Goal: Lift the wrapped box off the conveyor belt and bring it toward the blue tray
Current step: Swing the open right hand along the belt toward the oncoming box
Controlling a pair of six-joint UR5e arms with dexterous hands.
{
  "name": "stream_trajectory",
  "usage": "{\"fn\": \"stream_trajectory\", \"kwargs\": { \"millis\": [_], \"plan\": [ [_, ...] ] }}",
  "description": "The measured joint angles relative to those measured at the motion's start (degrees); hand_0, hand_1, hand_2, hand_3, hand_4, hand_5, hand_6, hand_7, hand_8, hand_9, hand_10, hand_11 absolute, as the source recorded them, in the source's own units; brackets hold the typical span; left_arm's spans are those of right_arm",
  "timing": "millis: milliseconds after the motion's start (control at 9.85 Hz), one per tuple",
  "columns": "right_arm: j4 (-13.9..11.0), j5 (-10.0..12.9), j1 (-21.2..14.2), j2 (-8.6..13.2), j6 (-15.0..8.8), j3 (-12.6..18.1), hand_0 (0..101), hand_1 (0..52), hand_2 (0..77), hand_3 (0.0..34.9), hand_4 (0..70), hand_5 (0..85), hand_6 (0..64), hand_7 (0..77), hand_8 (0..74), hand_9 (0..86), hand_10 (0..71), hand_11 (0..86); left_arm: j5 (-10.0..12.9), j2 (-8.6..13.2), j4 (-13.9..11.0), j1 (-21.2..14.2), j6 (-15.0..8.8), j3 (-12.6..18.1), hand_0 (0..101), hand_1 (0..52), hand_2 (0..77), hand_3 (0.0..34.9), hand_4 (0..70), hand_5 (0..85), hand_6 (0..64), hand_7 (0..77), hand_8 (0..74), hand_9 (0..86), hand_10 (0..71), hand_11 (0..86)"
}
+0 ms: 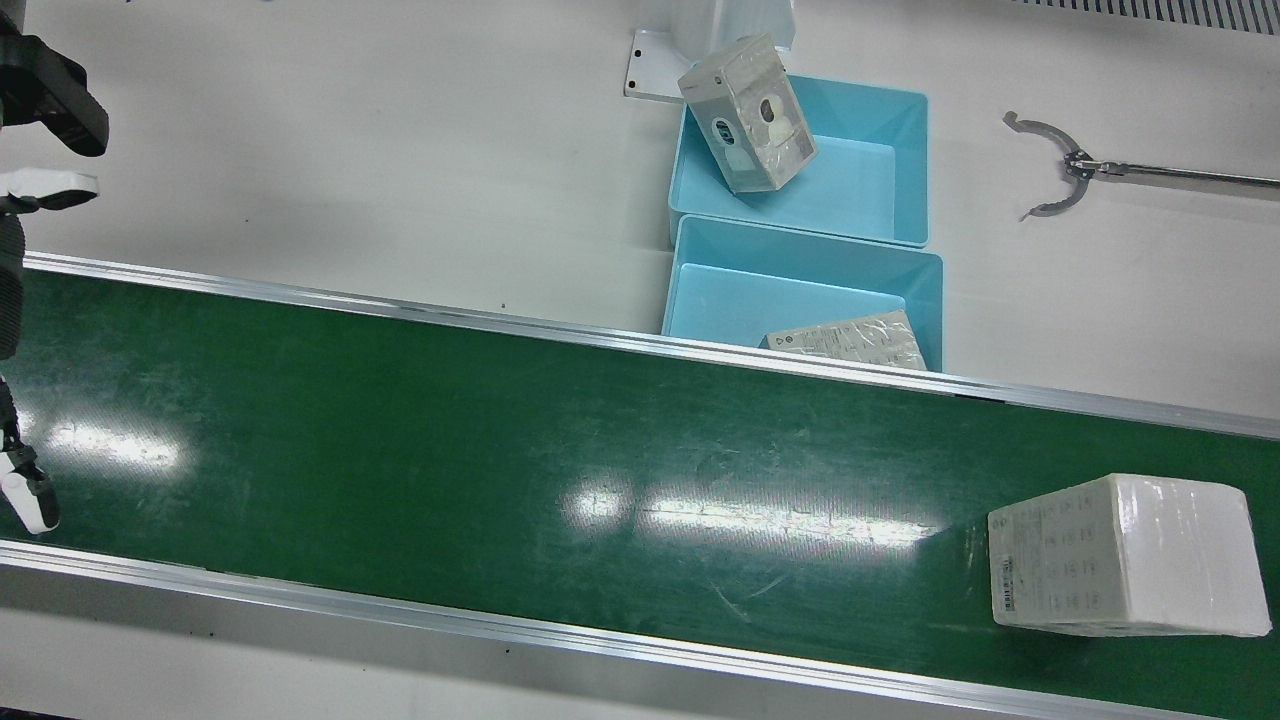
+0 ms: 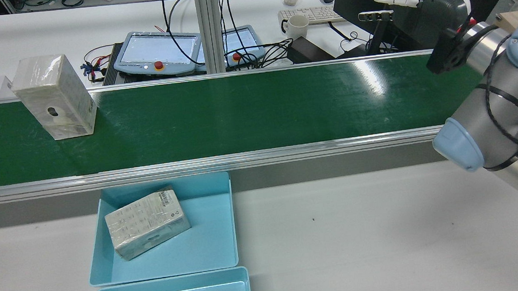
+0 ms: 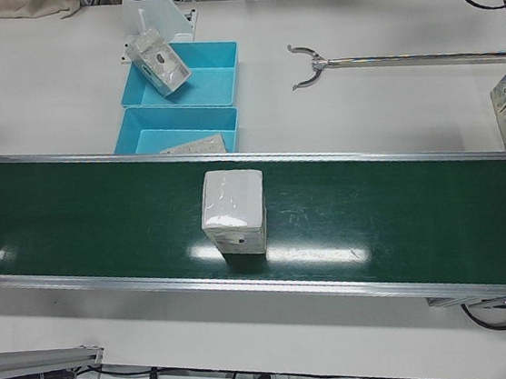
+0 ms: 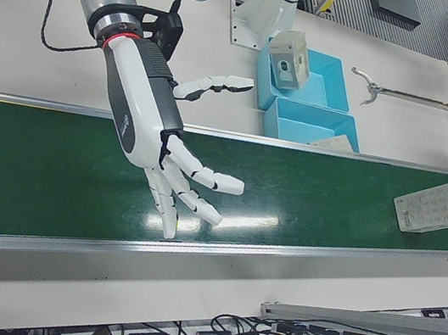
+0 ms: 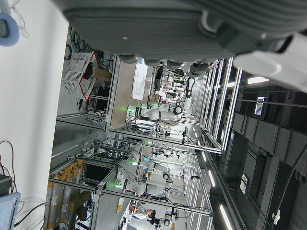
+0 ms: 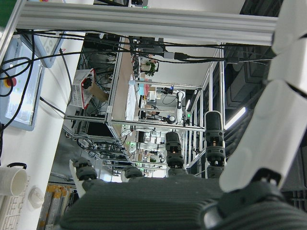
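The right hand (image 4: 172, 178) hovers above the conveyor belt (image 4: 52, 165) with fingers spread and empty, well apart from the wrapped box (image 4: 442, 207) standing on the belt far along it, beyond the blue tray (image 4: 307, 121) on the desk (image 4: 22, 39).

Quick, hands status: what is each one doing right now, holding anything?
Right hand: open, fingers spread above the conveyor belt, holding nothing.
Left hand: only its own camera shows part of it; it is open.
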Motion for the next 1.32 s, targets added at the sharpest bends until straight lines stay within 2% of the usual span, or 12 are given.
{"fn": "stream_trajectory", "kwargs": {
  "millis": [102, 305, 406, 508, 609, 711, 914, 1016, 1117, 1219, 1320],
  "plan": [
    [-0.07, 0.01, -0.74, 0.41, -0.06, -0.14, 40, 8.7, 15.3, 30.0, 18.0, 22.9, 0.0, 14.7, 0.0, 1.1, 5.4, 8.2, 0.0, 0.0, 0.0, 0.0, 0.0, 0.0, 0, 0.0, 1.1, 0.0, 0.0, 0.5, 0.0, 0.5, 0.5, 0.0, 0.0, 0.0],
    [-0.12, 0.14, -1.76, 1.72, -0.13, -1.37, 40, 8.7, 15.3, 30.0, 18.0, 22.9, 0.0, 14.7, 0.0, 1.1, 5.4, 8.2, 0.0, 0.0, 0.0, 0.0, 0.0, 0.0, 0, 0.0, 1.1, 0.0, 0.0, 0.5, 0.0, 0.5, 0.5, 0.0, 0.5, 0.0],
    [-0.13, 0.13, -1.89, 2.04, -0.15, -1.84, 40, 8.7, 15.3, 30.1, 18.0, 20.7, 0.0, 14.7, 0.0, 1.1, 5.4, 6.5, 0.0, 0.0, 0.0, 0.0, 0.0, 0.0, 0, 0.0, 1.1, 0.0, 0.0, 0.5, 0.0, 0.5, 0.5, 0.0, 0.0, 0.0],
    [-0.13, 0.09, -1.94, 2.25, -0.15, -2.02, 40, 6.5, 15.8, 30.1, 18.0, 21.8, 0.0, 14.7, 0.0, 1.1, 5.4, 6.5, 0.0, 0.0, 0.0, 0.0, 0.0, 0.0, 0, 0.0, 1.1, 0.0, 0.0, 0.5, 0.0, 0.5, 0.5, 0.0, 0.0, 0.0],
    [-0.13, 0.06, -2.1, 2.42, -0.16, -2.12, 40, 6.5, 15.8, 30.1, 18.0, 21.8, 0.0, 14.7, 0.0, 1.1, 5.4, 6.5, 0.0, 0.0, 0.0, 0.0, 0.0, 0.0, 0, 0.0, 0.5, 0.0, 0.0, 0.5, 0.0, 0.5, 0.5, 0.5, 0.0, 0.0],
    [-0.1, 0.05, -2.28, 2.72, -0.19, -2.41, 40, 8.7, 15.8, 29.9, 18.0, 22.9, 0.0, 14.7, 0.0, 1.1, 4.4, 7.6, 0.0, 0.0, 0.0, 0.0, 0.0, 0.0, 0, 0.0, 0.5, 0.0, 0.0, 0.5, 0.0, 0.5, 0.5, 0.5, 0.0, 0.0],
    [0.0, 0.09, -3.02, 4.99, -0.32, -4.33, 40, 8.7, 15.8, 29.9, 18.0, 22.9, 0.0, 14.7, 0.0, 1.1, 4.4, 7.6, 0.0, 0.0, 0.0, 0.0, 0.0, 0.0, 0, 0.0, 0.5, 0.0, 0.0, 0.5, 0.0, 0.5, 0.0, 0.0, 0.5, 0.0],
    [-0.11, -0.03, -3.44, 7.12, -1.48, -4.48, 41, 8.7, 15.8, 30.0, 18.0, 24.0, 0.0, 14.7, 0.0, 1.1, 4.4, 7.6, 0.0, 0.0, 0.0, 0.0, 0.0, 0.0, 0, 0.0, 0.5, 0.0, 0.0, 0.5, 0.0, 0.5, 0.5, 0.0, 0.5, 0.0],
    [-0.5, -0.2, -3.31, 8.76, -4.29, -3.57, 46, 13.1, 16.9, 30.1, 22.4, 28.9, 0.0, 16.4, 0.0, 1.1, 2.7, 4.4, 0.0, 0.0, 0.0, 0.0, 0.0, 0.0, 0, 0.0, 0.5, 0.0, 0.0, 0.5, 0.0, 0.5, 0.5, 0.0, 0.5, 0.0],
    [-1.03, -0.48, -3.03, 9.65, -7.27, -2.61, 47, 14.7, 18.5, 29.9, 23.5, 37.6, 0.0, 17.5, 0.0, 1.1, 1.1, 3.8, 0.0, 0.0, 0.0, 0.0, 0.0, 0.0, 0, 0.0, 0.5, 0.0, 0.0, 0.5, 0.0, 0.5, 0.5, 0.0, 0.5, 0.0],
    [-1.63, -0.93, -2.78, 10.17, -10.79, -1.9, 47, 14.7, 18.5, 29.9, 23.5, 37.6, 0.0, 17.5, 0.0, 1.1, 1.1, 2.2, 0.0, 0.0, 0.0, 0.0, 0.0, 0.0, 0, 0.0, 0.5, 0.0, 0.0, 0.5, 0.0, 0.5, 0.0, 0.5, 0.0, 0.0]
  ]
}}
